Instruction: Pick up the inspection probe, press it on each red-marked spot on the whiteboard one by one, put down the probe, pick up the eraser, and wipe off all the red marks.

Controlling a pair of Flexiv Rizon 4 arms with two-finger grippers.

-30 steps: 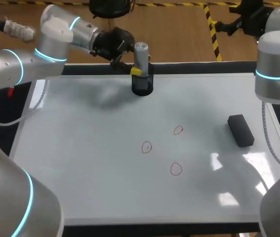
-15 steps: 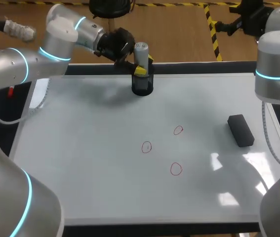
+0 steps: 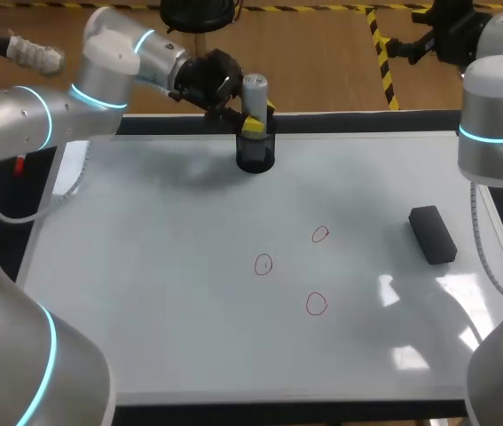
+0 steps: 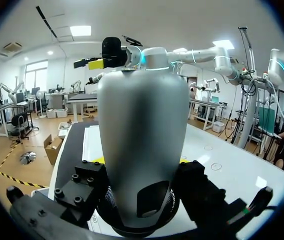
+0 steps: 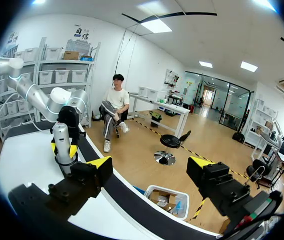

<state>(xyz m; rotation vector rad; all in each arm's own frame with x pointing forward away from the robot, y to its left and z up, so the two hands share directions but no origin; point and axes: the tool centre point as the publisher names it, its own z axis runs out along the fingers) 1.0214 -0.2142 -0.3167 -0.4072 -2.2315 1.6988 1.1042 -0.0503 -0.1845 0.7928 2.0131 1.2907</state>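
The inspection probe [image 3: 253, 96] is seated upright in its holder [image 3: 255, 155] at the far edge of the whiteboard [image 3: 145, 266], with the left end effector [image 3: 251, 125] closed on its body from two sides, judged ready for a straight lift. The right end effector [image 5: 149, 166] is parked open off the board, the eraser [image 3: 433, 234] lying untouched

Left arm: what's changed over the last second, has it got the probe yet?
The left arm shifted only slightly, its claw already at the probe; for the last half second it has held there. The claw has just closed and appears to grip the probe. The probe stays upright in its holder. The three red marks, the eraser and the right arm are unchanged.
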